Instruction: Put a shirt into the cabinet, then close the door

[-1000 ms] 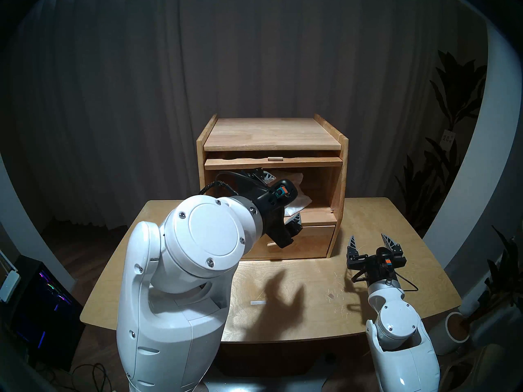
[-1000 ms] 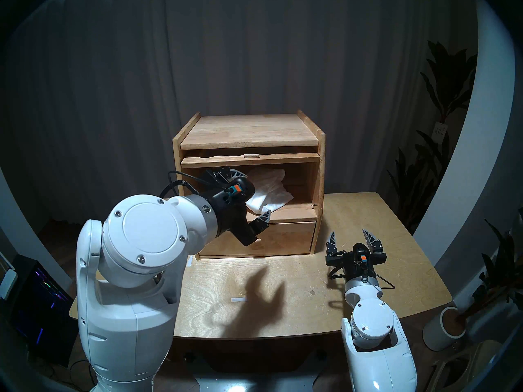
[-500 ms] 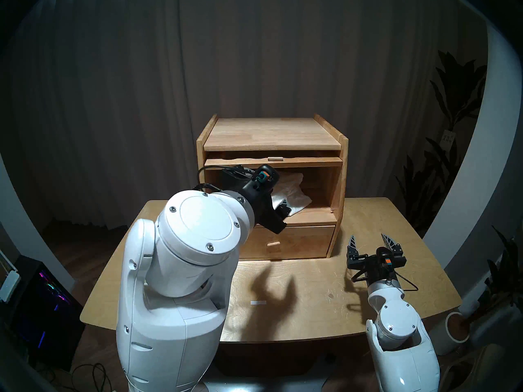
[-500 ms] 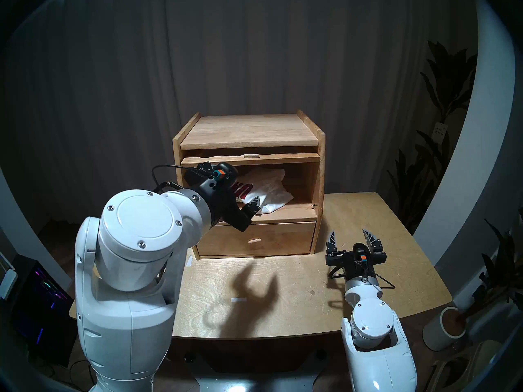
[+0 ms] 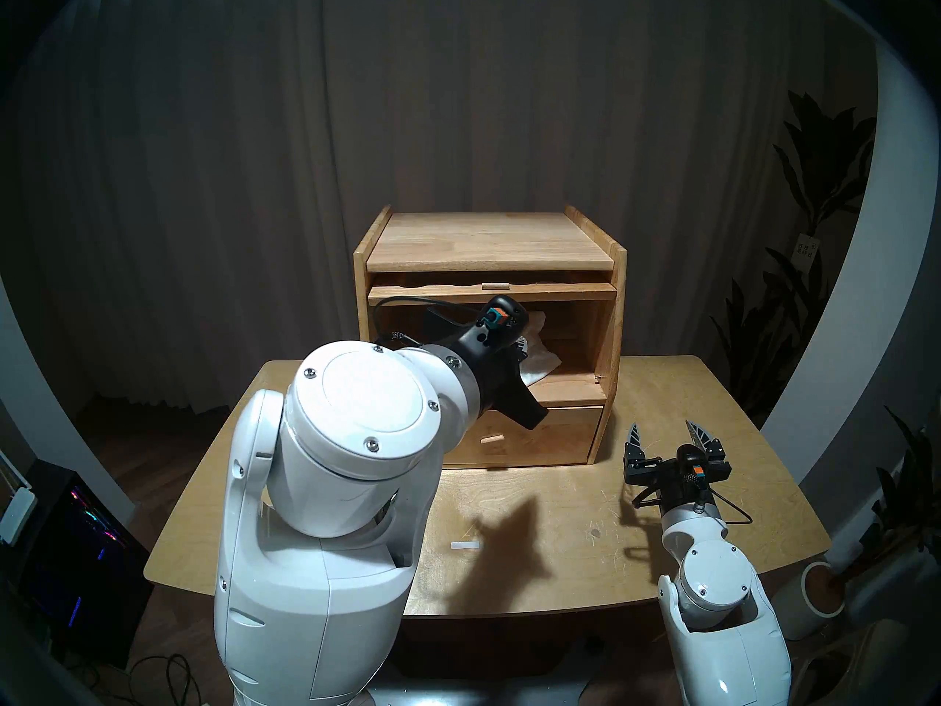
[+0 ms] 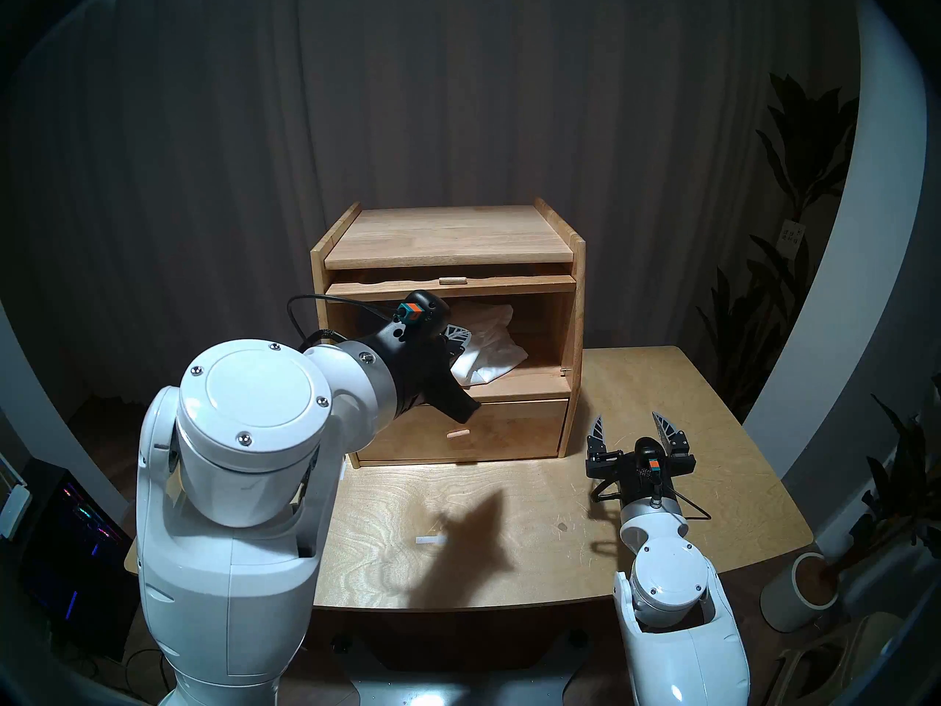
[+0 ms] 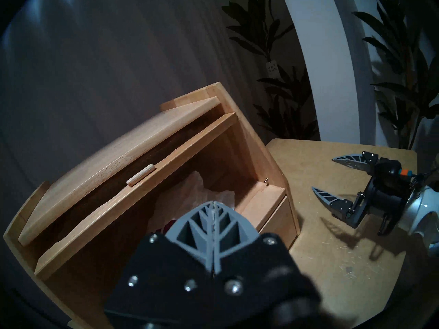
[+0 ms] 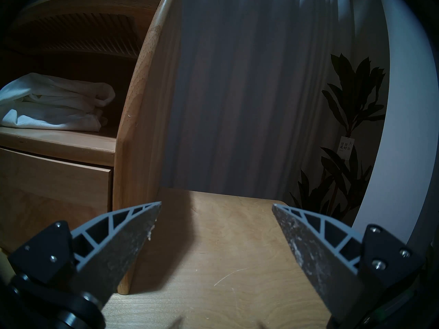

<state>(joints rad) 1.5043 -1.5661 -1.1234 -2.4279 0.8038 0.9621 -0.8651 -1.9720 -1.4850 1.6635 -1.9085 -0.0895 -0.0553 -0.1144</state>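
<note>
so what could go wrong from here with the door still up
1. The left hand is shut right at the shirt in the cabinet mouth; whether it pinches cloth is unclear. If it does, backing out could drag the shirt out.
2. The shirt's front edge lies near the shelf lip, so the door, slid in above, might catch cloth when closing.

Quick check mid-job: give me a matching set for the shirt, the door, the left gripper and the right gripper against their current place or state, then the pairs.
1. shirt
2. door
3. left gripper
4. right gripper

A. fingers spread, over the table
B. raised, slid in under the cabinet top
C. lying in the upper compartment
D. fingers pressed together, in front of the compartment

Pairs: 1-C, 2-B, 3-D, 4-A
</note>
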